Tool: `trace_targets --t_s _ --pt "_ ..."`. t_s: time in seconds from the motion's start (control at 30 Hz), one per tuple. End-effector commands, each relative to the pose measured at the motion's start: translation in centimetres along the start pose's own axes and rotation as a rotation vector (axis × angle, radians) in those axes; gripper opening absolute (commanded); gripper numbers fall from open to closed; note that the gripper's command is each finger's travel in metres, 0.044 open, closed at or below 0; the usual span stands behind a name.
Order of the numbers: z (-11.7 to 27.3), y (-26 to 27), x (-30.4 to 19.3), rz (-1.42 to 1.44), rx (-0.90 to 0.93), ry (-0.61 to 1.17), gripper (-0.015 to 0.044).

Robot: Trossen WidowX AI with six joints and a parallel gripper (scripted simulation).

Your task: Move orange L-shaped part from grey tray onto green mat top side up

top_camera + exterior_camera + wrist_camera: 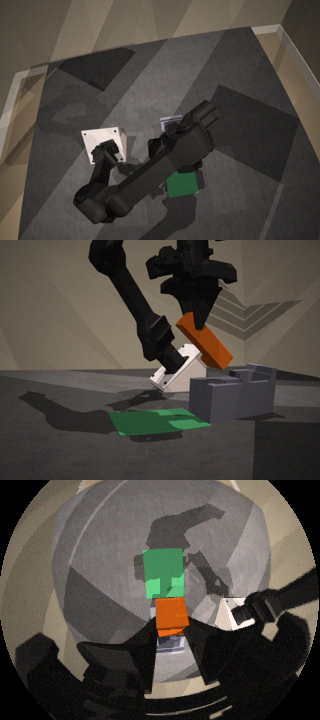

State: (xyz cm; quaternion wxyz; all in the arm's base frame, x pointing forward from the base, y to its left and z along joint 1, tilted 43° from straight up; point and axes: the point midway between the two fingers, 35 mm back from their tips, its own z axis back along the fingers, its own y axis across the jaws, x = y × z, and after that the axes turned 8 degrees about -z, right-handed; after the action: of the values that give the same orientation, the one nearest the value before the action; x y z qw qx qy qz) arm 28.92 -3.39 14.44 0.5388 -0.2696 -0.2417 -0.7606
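The orange part (210,344) (171,614) hangs tilted in the air above the grey tray, its upper end between my fingers and its lower end sloping down to the right in the exterior view. My gripper (193,321) is shut on that upper end, pointing down. The grey tray (227,401) (171,119) (172,650) stands on the table, its pocket partly in view. The green mat (144,422) (182,184) (164,570) lies flat beside the tray with nothing on it. In the top view the arm hides the part and the fingers.
A white slanted block (103,134) (184,380) (226,616) stands on the table behind the mat in the exterior view and carries the arm's base. The arm's links reach from it over the table. Dark shadows cross the table (155,85) and part of the mat.
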Motion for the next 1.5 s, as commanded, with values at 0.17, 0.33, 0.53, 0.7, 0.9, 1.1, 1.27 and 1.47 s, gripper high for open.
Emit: trace_targets --t_s 0.17,0.33,0.53,0.7,0.9,1.1,1.27,1.47 --pt "-0.1 0.1 3.9 0.006 0.004 -0.007 0.0" --pt "0.0 0.1 6.3 0.006 0.016 -0.003 0.0" --pt "0.0 0.0 8.2 0.006 0.025 -0.001 0.0" --pt "-0.4 0.1 8.2 0.006 0.021 -0.003 0.0" --pt "-1.3 0.1 8.2 0.006 0.012 -0.007 0.0" --pt "-2.2 0.1 8.2 0.005 0.006 -0.01 0.0" --pt "-3.0 0.1 8.2 0.005 0.004 -0.011 0.0" --pt "-3.9 0.1 8.2 0.005 0.003 -0.012 0.0"
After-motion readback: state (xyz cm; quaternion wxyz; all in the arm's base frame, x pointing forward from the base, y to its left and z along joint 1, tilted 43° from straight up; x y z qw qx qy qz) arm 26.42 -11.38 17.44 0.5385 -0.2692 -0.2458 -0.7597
